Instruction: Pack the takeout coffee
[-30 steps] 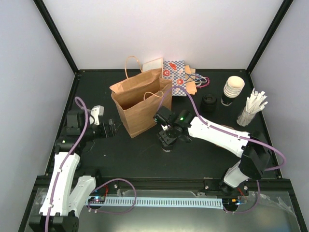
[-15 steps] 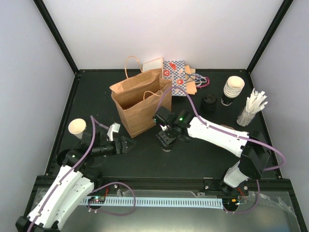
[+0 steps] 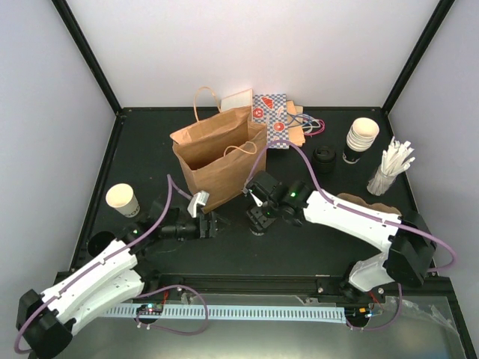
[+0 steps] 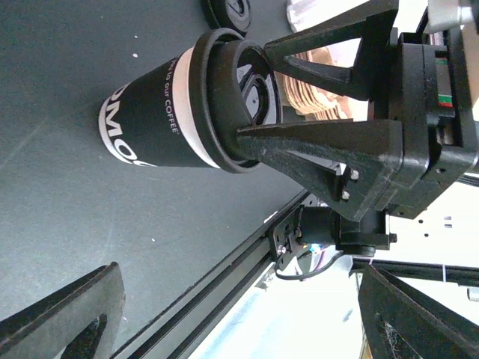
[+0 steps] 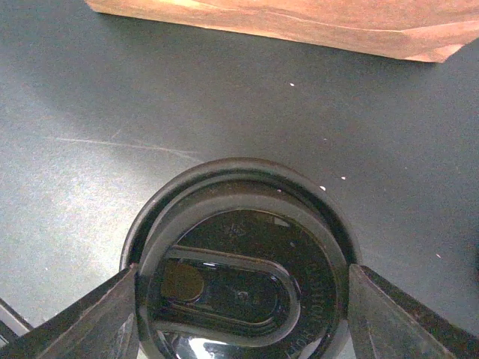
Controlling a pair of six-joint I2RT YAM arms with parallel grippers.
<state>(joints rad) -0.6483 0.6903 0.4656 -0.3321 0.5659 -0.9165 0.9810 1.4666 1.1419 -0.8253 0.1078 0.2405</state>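
1. Black lid of the takeout coffee (image 5: pixel 239 277) sits between your right gripper's (image 3: pixel 258 215) fingers, pads apparently clamped on its rim; the cup stands directly beneath the palm.
2. Left gripper (image 3: pixel 212 224) is spread and empty, facing the cup's side.
3. Risk: a lid-only hold. Lifting may pop the lid and drop the cup short of the paper bag (image 3: pixel 217 161) beyond the fingers.

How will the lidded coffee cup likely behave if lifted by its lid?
The takeout coffee is tall on a narrow base, so probably tippy if pushed. The right end effector grips only the lid; a press-fit lid might pop off. Paper walls likely crush easily.
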